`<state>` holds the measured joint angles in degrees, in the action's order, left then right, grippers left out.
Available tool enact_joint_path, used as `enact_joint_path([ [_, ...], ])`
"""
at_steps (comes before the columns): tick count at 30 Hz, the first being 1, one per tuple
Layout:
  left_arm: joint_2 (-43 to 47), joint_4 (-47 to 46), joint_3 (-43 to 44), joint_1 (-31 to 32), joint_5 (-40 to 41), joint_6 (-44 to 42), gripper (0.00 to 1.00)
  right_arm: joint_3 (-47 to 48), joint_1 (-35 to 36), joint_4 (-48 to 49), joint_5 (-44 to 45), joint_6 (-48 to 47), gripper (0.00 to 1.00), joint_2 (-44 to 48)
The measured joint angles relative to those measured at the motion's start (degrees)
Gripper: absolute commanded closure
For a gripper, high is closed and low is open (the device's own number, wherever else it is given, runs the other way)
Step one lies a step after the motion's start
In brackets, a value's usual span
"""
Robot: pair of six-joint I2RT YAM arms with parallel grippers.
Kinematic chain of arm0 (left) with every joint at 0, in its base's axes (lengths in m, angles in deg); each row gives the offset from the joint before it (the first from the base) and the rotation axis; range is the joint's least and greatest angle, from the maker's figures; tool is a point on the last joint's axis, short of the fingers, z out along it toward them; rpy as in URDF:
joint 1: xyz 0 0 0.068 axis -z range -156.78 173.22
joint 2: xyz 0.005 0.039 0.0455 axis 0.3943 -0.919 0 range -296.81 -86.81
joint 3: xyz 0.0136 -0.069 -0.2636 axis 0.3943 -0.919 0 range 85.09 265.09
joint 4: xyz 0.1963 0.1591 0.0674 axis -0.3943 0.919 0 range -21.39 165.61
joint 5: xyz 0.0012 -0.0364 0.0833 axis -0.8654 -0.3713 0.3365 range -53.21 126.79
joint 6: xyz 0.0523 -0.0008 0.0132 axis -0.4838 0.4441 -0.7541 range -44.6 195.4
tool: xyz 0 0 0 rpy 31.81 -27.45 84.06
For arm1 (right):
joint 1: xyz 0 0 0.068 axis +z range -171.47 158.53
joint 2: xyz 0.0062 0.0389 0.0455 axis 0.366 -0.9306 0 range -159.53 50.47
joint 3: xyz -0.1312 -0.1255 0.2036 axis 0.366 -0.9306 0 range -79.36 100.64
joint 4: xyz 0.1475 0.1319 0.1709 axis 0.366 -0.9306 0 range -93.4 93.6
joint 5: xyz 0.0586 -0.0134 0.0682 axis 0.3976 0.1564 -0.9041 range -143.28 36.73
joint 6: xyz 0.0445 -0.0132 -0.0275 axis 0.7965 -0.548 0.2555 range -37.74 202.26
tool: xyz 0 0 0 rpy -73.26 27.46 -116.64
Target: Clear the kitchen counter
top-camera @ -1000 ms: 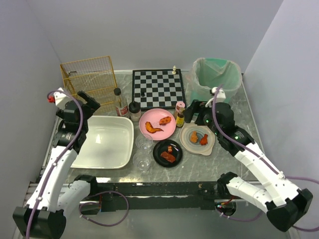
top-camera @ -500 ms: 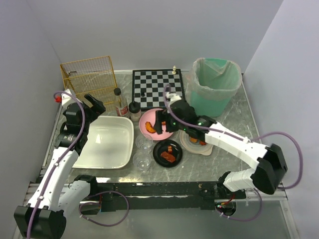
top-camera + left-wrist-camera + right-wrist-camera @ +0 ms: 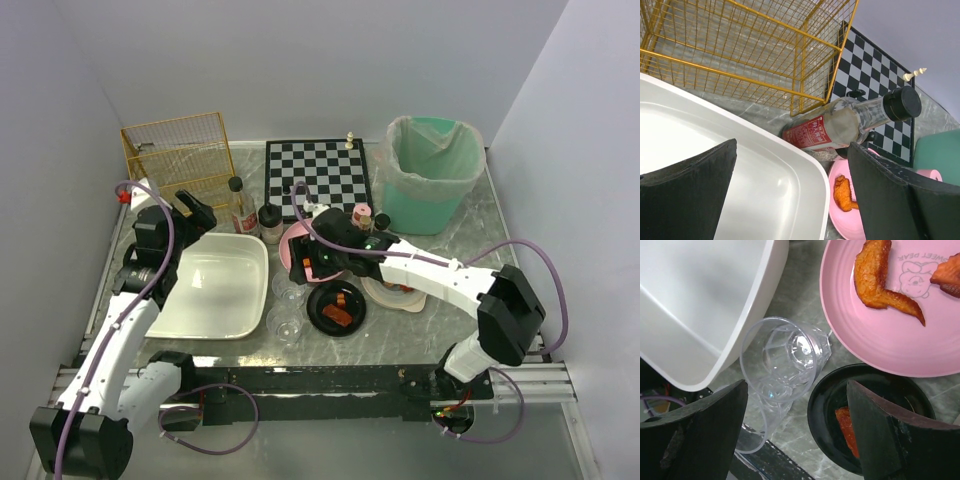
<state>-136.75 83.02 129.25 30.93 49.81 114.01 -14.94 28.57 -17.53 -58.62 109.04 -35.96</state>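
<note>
The words "SWEET PEAR" were printed in pale letters on the pink plate (image 3: pixel 865 337). They arched over a small cartoon figure (image 3: pixel 920 277), ahead of the right gripper (image 3: pixel 796 405) and off toward its right finger. Ahead of the left gripper (image 3: pixel 790 160), the bottle (image 3: pixel 855 120) wore a red label (image 3: pixel 807 134) with white characters too small to read.

Lab test cell, plain grey walls (image 3: pixel 300 60), mock kitchen counter (image 3: pixel 410 335)

Surface (image 3: pixel 400 335) is showing grey marble veining; chequered board (image 3: pixel 318 178) black-and-white, wire basket (image 3: pixel 180 155) gold, tub (image 3: pixel 210 300) white, plates pink (image 3: pixel 875 335) and black (image 3: pixel 875 385), bin (image 3: pixel 435 190) green.
</note>
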Motion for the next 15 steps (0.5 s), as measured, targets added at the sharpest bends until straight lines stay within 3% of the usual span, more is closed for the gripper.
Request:
enact_joint_path([
  [15, -0.1, -0.1, 0.0, 0.0, -0.5, -0.5, 0.04, 5.1, 0.2, -1.1, 1.3, -0.1, 0.11, -4.3],
])
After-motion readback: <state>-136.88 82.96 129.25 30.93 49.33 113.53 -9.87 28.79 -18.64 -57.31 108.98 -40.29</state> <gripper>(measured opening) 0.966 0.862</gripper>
